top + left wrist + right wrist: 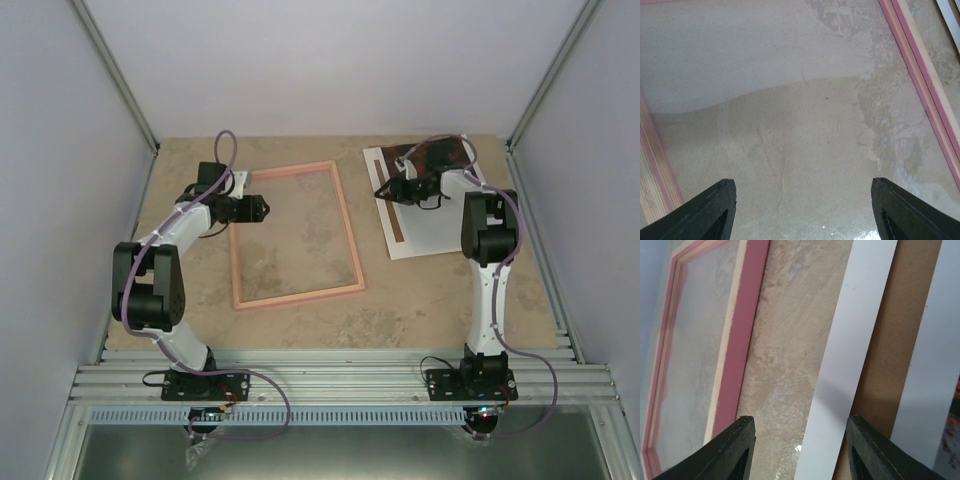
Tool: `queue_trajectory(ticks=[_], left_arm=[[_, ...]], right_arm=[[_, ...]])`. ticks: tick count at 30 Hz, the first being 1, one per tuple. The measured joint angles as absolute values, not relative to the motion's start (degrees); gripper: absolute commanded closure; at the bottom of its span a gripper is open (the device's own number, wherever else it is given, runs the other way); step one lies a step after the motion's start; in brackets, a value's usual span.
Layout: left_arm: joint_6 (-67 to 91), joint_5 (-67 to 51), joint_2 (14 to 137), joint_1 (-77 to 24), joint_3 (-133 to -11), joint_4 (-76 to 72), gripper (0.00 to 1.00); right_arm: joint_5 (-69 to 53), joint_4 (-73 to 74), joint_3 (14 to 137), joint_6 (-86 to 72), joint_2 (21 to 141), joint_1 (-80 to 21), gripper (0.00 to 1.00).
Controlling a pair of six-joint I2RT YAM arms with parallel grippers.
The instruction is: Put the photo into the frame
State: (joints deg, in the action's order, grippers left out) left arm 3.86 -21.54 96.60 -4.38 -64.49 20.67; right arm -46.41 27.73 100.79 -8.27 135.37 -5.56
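The pink frame (295,235) lies flat in the middle of the table; its rails show in the left wrist view (925,85) and the right wrist view (742,335). The photo (428,222) lies at the back right on a brown backing board (392,215), its dark red print (956,412) just showing past the white border (935,355). My left gripper (265,209) hangs open and empty (802,210) just inside the frame's left rail. My right gripper (382,190) is open and empty (800,450), low over the left edge of the stack, astride a white strip (850,355).
The white strip on top of the backing board sticks out on the stack's left side. A band of bare tan table (785,355) separates the frame from the stack. Grey walls close in on three sides, and a metal rail (340,380) runs along the near edge.
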Motion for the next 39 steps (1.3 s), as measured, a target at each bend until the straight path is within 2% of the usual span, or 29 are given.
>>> queue_trajectory(ticks=[7, 12, 19, 21, 24, 26, 31, 33, 39], left_arm=[[3.9, -21.5, 97.0, -4.4, -65.1, 21.0, 0.24], [3.8, -21.5, 97.0, -4.4, -65.2, 21.2, 0.25], [3.8, -21.5, 97.0, -4.4, -65.2, 21.5, 0.25], [3.8, -21.5, 97.1, -4.4, -65.2, 21.5, 0.25], [3.8, -21.5, 97.5, -4.4, -65.4, 21.7, 0.25], [3.8, -21.5, 97.9, -4.4, -65.6, 21.8, 0.25], [3.7, -21.3, 98.0, -4.4, -65.6, 22.0, 0.25], [3.6, -21.3, 98.0, -4.4, -65.6, 22.0, 0.25], [3.2, -23.0, 98.0, -4.4, -65.7, 22.1, 0.27]], right_arm=[[-52.8, 25.0, 100.7, -12.1, 137.1, -6.6, 0.5], [-55.4, 23.8, 99.8, -14.6, 137.6, -7.0, 0.45], [-48.5, 25.7, 100.5, -14.2, 136.4, -8.6, 0.45], [-46.7, 26.7, 101.3, -13.7, 136.4, -9.3, 0.37], [-42.8, 27.9, 102.9, -12.9, 136.3, -10.5, 0.35], [-39.3, 28.2, 103.6, -12.4, 136.1, -11.5, 0.39], [-37.1, 28.3, 104.2, -11.4, 136.6, -12.3, 0.58], [-40.4, 27.4, 104.3, -11.7, 137.6, -11.8, 0.63], [-53.1, 23.9, 102.9, -14.3, 140.1, -9.3, 0.68]])
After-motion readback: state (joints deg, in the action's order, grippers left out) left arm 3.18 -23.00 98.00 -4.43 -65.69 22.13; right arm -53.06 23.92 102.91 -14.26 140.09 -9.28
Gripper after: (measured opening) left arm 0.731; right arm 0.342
